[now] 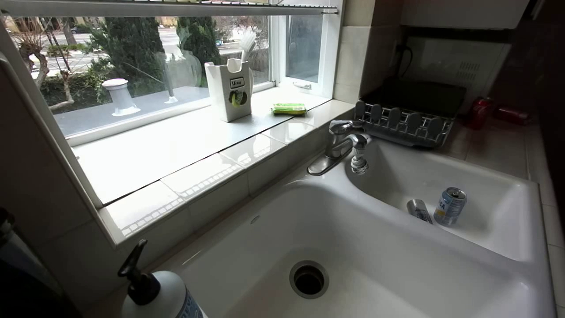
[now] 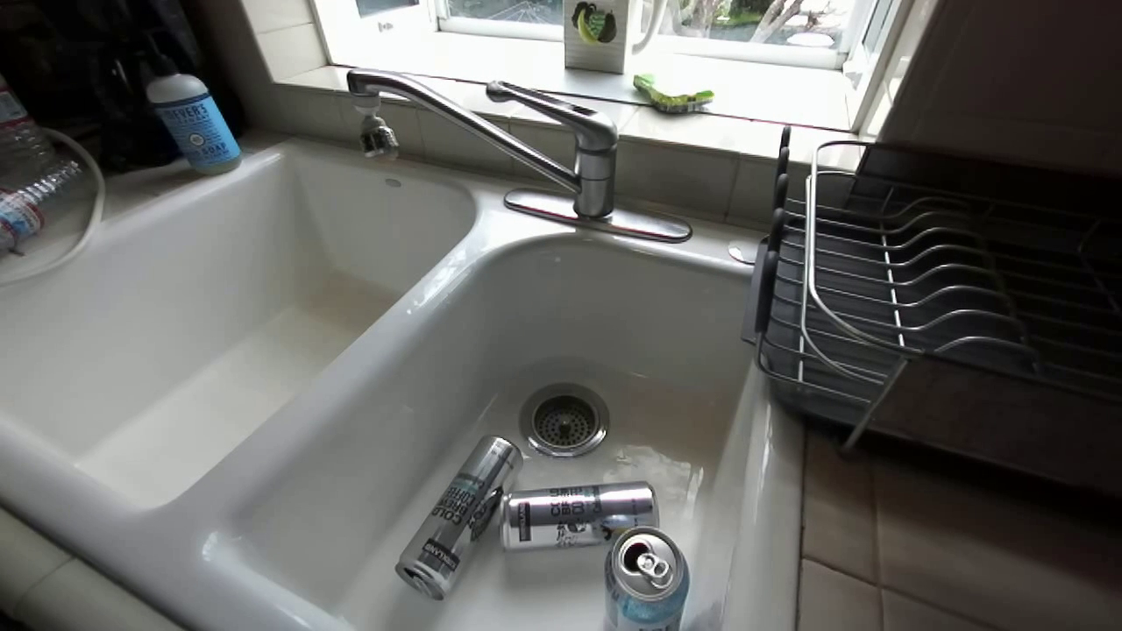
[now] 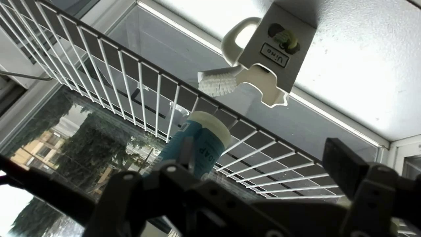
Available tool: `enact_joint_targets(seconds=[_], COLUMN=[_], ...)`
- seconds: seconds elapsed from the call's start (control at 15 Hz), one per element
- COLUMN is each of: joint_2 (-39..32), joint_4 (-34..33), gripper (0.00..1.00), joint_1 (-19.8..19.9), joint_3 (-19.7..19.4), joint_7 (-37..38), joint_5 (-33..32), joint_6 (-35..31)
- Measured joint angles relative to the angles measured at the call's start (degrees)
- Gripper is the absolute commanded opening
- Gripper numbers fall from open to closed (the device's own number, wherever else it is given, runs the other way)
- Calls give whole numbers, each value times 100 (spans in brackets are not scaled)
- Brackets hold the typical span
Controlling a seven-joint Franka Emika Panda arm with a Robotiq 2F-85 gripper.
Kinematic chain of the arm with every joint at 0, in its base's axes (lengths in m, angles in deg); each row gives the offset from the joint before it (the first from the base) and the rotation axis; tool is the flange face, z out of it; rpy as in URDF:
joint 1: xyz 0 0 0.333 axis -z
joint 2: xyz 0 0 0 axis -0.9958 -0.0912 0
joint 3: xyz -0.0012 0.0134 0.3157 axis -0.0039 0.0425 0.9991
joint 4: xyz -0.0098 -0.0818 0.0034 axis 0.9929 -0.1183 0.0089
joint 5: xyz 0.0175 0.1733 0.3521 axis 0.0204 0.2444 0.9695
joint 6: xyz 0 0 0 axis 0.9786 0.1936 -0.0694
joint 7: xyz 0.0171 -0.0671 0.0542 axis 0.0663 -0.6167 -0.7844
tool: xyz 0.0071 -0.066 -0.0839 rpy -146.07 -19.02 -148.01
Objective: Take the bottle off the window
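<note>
The bottle (image 3: 204,141) shows only in the wrist view, which stands upside down. It has a teal-blue label with the word SOAP and a pale cream end, and it sits on the wires of a wire shelf in front of the window. The window (image 1: 280,48) has a white frame and trees behind; it also shows in an exterior view (image 2: 754,53). My gripper (image 3: 264,153) is open and empty, its fingers wide apart. The left finger in the picture overlaps the bottle and hides its lower part; contact cannot be told. My gripper is out of both exterior views.
The wire shelf (image 3: 138,65) spans the window. Below, on the sill (image 1: 145,154), stand a jug (image 1: 229,92) with a brush and a green packet (image 1: 289,109). A faucet (image 2: 596,166), pump dispenser (image 2: 193,123), dish rack (image 2: 877,289) and double sink (image 2: 351,368) with several cans lie below.
</note>
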State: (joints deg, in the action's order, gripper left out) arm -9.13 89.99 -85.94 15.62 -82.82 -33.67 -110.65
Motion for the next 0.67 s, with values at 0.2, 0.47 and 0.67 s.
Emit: enact_joint_targets(seconds=[0.2,0.47,0.67], joint_2=[-244,-717,-1110], joint_4=[-433,-1062,-1496], gripper=[100,100,100], joint_1=[80,128,139], joint_3=[-60,-68,-68], joint_7=[642,1351,1718], joint_5=[184,580,785], joint_6=[0,-156,-353])
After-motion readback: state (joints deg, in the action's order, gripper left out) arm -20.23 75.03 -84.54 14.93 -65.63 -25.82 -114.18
